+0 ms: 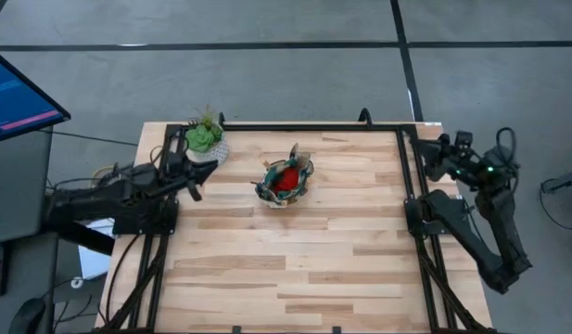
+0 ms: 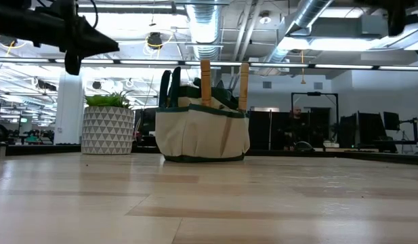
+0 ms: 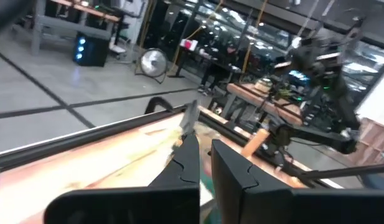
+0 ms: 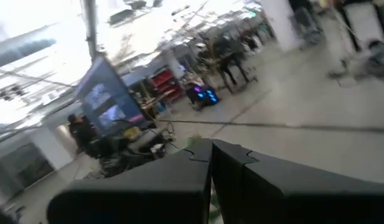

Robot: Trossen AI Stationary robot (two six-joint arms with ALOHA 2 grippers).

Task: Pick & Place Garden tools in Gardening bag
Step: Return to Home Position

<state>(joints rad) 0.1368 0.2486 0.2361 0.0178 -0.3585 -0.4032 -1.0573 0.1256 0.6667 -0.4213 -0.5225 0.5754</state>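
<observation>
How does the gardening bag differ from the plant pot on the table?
The gardening bag is soft beige fabric with dark green trim; the plant pot is whitish with a triangle pattern. The bag holds wooden tool handles standing up; the pot holds a green plant. The bag stands near the middle of the table, the pot nearer its far left corner. Both stand upright on the table.

This is a robotics lab on an open, industrial-style office floor. Exposed silver ventilation ducts (image 2: 203, 20) and long white strip lights (image 2: 161, 62) run overhead. The grey concrete floor (image 1: 267, 79) carries dark marking lines. A dark left robot arm (image 1: 119, 199) and a dark right robot arm (image 1: 471, 223) flank a pale plank-wood table (image 1: 295, 260) in a black metal frame. Behind it are rows of dark computer monitors (image 2: 371, 127) and a seated person (image 2: 297, 118).
</observation>
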